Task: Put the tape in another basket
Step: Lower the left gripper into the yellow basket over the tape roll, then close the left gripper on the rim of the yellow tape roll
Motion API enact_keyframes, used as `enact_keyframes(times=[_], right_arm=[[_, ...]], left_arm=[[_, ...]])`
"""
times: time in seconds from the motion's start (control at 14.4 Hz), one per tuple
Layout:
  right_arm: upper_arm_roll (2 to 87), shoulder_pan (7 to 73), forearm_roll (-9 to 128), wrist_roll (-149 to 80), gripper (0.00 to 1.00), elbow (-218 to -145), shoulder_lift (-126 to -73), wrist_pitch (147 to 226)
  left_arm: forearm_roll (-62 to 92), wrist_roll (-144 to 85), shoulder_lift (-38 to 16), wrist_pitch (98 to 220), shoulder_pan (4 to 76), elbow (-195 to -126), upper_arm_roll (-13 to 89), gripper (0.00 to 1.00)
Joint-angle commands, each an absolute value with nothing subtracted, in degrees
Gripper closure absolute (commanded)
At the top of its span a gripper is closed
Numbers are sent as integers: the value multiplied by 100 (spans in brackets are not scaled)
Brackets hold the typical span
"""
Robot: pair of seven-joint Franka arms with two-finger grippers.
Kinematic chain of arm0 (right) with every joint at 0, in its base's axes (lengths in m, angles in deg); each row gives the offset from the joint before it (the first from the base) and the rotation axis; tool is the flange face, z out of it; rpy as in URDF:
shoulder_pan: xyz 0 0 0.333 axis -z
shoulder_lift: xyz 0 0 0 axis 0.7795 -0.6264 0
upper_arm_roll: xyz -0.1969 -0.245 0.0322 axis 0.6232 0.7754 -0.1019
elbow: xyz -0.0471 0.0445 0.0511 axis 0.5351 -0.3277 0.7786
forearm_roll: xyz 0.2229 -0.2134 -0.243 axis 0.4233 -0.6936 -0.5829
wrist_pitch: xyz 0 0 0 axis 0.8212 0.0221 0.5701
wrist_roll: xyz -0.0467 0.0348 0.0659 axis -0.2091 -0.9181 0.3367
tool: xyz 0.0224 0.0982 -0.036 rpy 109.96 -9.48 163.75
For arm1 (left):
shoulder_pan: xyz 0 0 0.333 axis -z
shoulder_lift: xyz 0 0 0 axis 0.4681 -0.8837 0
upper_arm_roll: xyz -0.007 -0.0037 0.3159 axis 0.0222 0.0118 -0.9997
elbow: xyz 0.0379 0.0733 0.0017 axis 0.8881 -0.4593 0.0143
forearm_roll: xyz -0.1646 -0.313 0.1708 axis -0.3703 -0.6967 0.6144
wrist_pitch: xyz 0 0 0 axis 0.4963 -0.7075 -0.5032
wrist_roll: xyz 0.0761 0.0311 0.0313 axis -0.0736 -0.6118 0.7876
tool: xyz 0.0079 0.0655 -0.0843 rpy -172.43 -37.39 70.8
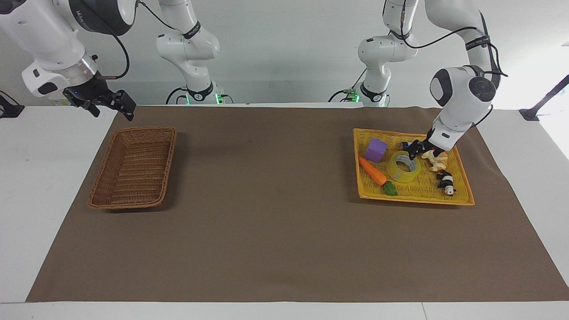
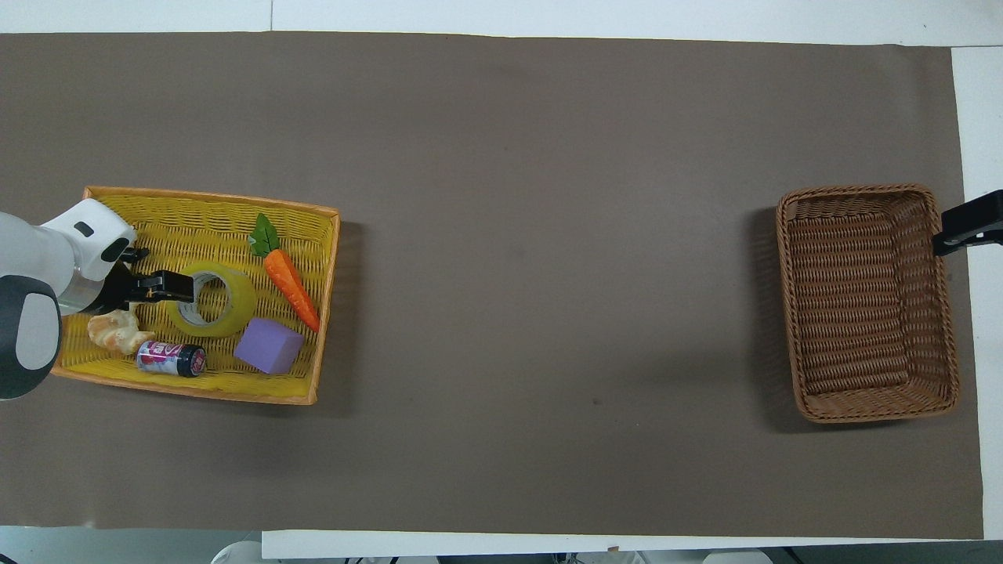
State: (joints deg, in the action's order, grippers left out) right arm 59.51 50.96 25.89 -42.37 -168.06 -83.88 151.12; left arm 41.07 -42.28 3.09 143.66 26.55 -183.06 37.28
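Note:
The tape (image 1: 400, 174) (image 2: 235, 301), a yellow roll with a pale core, lies flat in the yellow basket (image 1: 413, 200) (image 2: 211, 205) at the left arm's end of the table. My left gripper (image 1: 414, 151) (image 2: 182, 286) hangs low over the roll's rim, open, with nothing between its fingers; whether it touches the roll I cannot tell. The brown wicker basket (image 1: 166, 164) (image 2: 862, 190) stands empty at the right arm's end. My right gripper (image 1: 111, 106) (image 2: 968, 227) waits open in the air beside that basket's outer rim.
Around the tape in the yellow basket lie a purple cube (image 1: 376, 150) (image 2: 269, 346), a toy carrot (image 1: 372, 171) (image 2: 290, 278), a small can (image 2: 171, 358), a croissant (image 1: 438, 159) (image 2: 117, 333) and a panda figure (image 1: 446, 181). A brown mat (image 1: 266, 222) covers the table.

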Motion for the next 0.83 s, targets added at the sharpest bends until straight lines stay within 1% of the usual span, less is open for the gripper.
enact_keyframes(times=[0.0,0.21,0.35,0.42,0.49,0.55,0.76], right_arm=[[5942,5113,2583,-4117,0,-16893,-8301,15069],[5942,5113,2583,-4117,0,-16893,-8292,15069],[5942,5113,2583,-4117,0,-16893,-8292,15069],[5942,5113,2583,-4117,0,-16893,-8292,15069],[5942,5113,2583,-4117,0,-16893,-8301,15069],[5942,5113,2583,-4117,0,-16893,-8301,15069],[5942,5113,2583,-4117,0,-16884,-8301,15069]], left_arm=[[4058,-4338,235,14746,2615,-18458,3739,5],[4058,-4382,286,14966,2624,-18756,3739,7],[4058,-4400,304,15133,2624,-18810,3739,7],[4058,-4400,304,15143,2624,-18845,3739,12],[4058,-4400,295,15134,2624,-18854,3739,20],[4058,-4409,234,15186,2642,-18863,3739,24],[4058,-4488,128,15441,2642,-18994,3739,24]])
